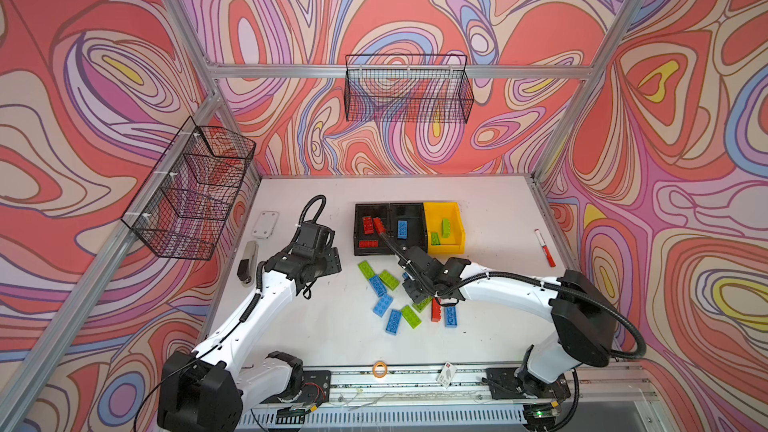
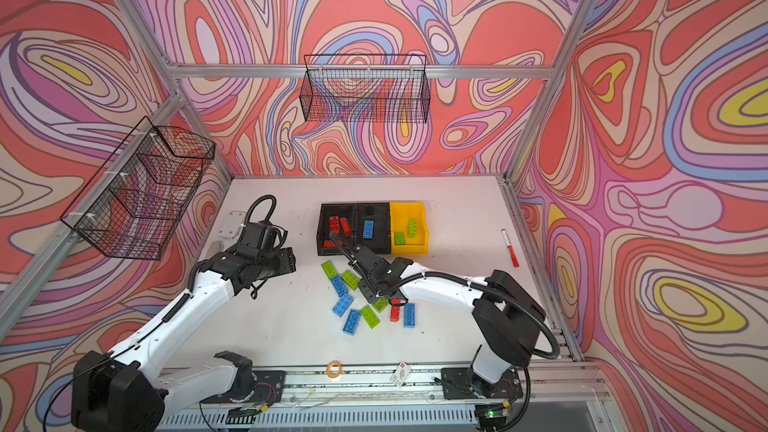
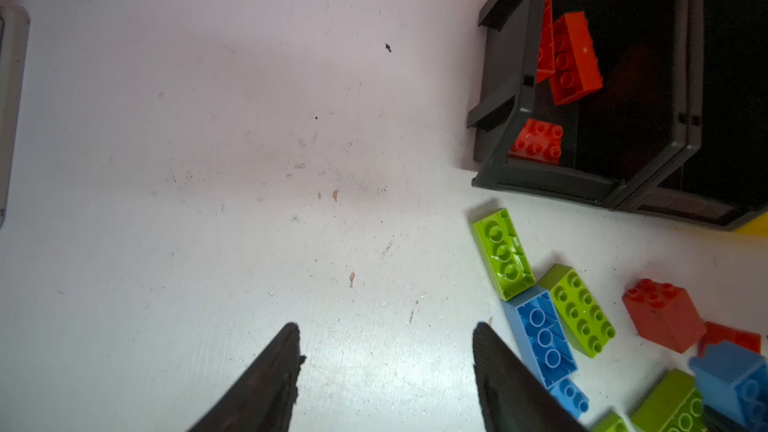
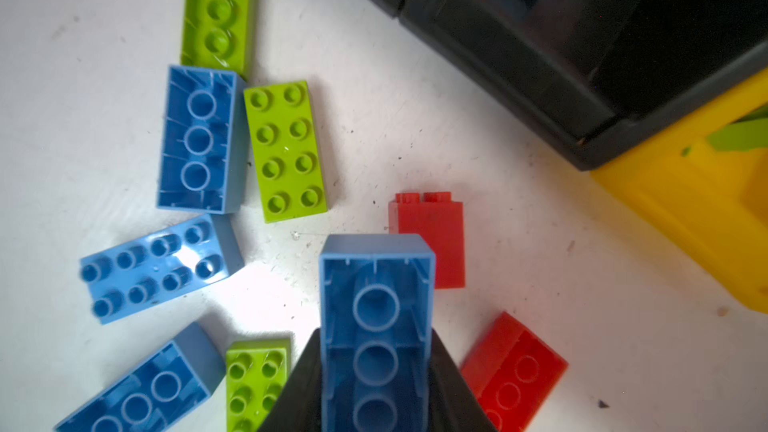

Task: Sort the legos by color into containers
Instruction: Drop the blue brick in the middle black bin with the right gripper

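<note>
Right gripper (image 4: 376,367) is clamped on a blue lego (image 4: 376,305), hollow side facing my wrist camera, over the scattered legos (image 1: 382,306) near the containers (image 1: 390,207); left gripper (image 3: 385,338) hangs partly open, empty, above the table (image 3: 208,160).

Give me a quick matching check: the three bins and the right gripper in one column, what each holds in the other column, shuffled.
Column one:
1. end black bin
2. middle black bin
3. yellow bin
4. right gripper

Column two:
A. contains green bricks
B. holds the clamped blue brick
C. contains red bricks
D. contains the lone blue brick

Pairs: 1-C, 2-D, 3-A, 4-B.
</note>
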Robot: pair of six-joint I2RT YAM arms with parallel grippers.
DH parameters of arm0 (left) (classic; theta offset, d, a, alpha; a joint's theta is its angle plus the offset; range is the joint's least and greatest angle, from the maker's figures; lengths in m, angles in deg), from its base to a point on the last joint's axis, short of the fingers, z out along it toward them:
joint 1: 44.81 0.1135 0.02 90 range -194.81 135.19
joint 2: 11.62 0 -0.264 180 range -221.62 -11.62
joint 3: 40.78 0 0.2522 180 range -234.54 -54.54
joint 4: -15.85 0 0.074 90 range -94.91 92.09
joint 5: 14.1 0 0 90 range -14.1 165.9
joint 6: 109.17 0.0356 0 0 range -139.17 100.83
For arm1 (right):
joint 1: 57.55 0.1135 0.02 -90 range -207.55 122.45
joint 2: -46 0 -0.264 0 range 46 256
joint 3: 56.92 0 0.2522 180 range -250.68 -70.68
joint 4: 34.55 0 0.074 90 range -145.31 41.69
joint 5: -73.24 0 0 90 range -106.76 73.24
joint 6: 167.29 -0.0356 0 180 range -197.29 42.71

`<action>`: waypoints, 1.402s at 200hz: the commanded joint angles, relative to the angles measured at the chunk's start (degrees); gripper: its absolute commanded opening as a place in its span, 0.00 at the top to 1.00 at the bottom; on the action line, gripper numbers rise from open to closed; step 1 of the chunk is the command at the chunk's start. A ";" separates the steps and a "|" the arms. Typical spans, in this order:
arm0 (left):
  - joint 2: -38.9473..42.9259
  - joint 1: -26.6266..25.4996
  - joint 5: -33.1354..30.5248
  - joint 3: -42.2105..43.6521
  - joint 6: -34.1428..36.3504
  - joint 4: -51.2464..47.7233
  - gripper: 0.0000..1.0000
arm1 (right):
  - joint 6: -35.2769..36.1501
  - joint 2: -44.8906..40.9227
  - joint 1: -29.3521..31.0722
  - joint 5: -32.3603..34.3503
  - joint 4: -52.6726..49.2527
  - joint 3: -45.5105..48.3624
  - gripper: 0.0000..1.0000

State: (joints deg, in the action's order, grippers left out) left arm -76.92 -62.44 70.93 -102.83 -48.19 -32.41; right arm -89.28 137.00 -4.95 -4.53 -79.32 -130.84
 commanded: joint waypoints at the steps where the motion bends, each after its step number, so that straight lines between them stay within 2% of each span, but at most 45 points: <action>1: 2.28 0.23 0.39 1.95 1.40 -1.03 0.32 | 0.73 -2.58 -1.81 2.39 -2.35 -3.51 0.71; 30: 3.07 0.23 0.99 3.03 1.52 -2.12 0.32 | 2.19 0.14 -7.31 1.80 -2.23 -10.53 0.71; 84: 3.96 0.21 6.36 5.66 -4.57 1.61 0.32 | 0.82 14.71 -14.87 1.56 -2.47 -26.11 0.69; 110: 1.65 -0.01 10.58 7.98 -9.52 6.00 0.33 | -0.04 19.31 -16.59 0.49 -0.53 -29.93 0.69; 135: -1.59 -1.74 9.73 7.56 -13.06 7.88 0.33 | -0.05 22.80 -17.05 -1.08 -0.38 -33.40 0.67; 169: -6.95 -2.97 9.48 4.62 -15.65 9.12 0.33 | -0.13 25.52 -17.35 -3.33 -0.48 -35.58 0.49; 186: -9.52 -3.76 9.19 2.69 -16.57 9.43 0.32 | -0.66 24.76 -17.78 -3.26 -0.05 -35.16 0.43; 216: -14.08 -4.89 10.98 0.81 -18.34 11.98 0.31 | -1.09 20.53 -19.29 -3.03 0.63 -31.89 0.42; 280: -22.41 -8.63 10.28 -5.54 -20.24 11.41 0.31 | -3.77 2.14 -22.39 -0.48 2.68 -16.19 0.42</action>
State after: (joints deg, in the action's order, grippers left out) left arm -97.20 -70.07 81.79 -105.63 -66.26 -20.78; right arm -91.38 145.68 -26.59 -6.72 -78.27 -151.23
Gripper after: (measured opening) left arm 0.693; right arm 0.584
